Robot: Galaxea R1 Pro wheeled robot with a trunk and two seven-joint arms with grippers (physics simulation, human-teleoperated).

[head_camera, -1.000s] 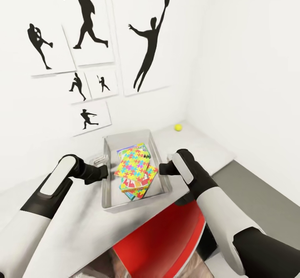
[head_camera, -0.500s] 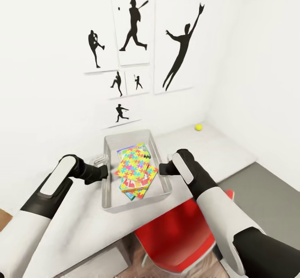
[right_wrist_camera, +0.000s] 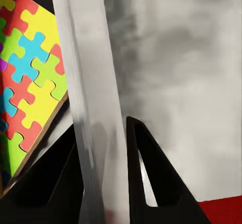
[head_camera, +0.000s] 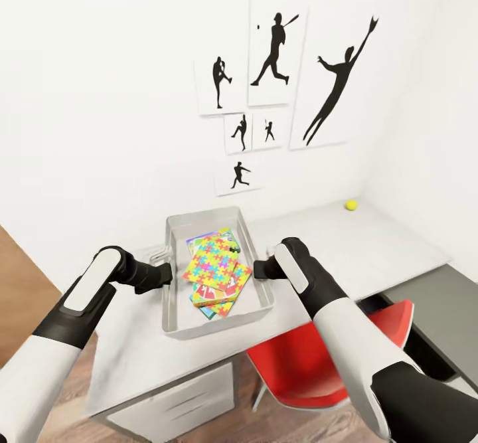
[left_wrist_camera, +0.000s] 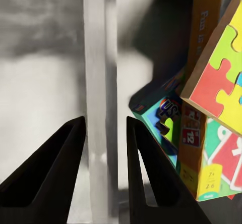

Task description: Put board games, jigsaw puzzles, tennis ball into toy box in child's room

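a: nearest us, what do you see?

b: a red chair (head_camera: 318,370) tucked under the desk's (head_camera: 133,356) front edge. above it both arms carry the toy box (head_camera: 174,310). the left tool (head_camera: 166,274) has its two fingers closed over the box's left wall, the wall pinched between them in the left wrist view (left_wrist_camera: 103,173). the right tool (head_camera: 260,269) is clamped the same way on the right wall (right_wrist_camera: 101,173).

a: and inside?

b: the jigsaw puzzles (head_camera: 214,264) lie on top, tilted, with board games (head_camera: 219,291) stacked beneath. i cannot count every box in the pile.

a: what has changed in the last second?

b: the whole view has swung. the wall posters (head_camera: 279,91) sit further right than before, and a strip of wood floor and the desk's drawer front have come into sight at the left. the box and arms keep the same place in the view, so the robot has turned with the box in its grip.

a: the ball?

b: the tennis ball (head_camera: 350,204) lies near the desk's far right corner, by the wall, well apart from the box.

a: meaning?

b: i judge it the one toy left out. the turn is taking the box away from the ball.
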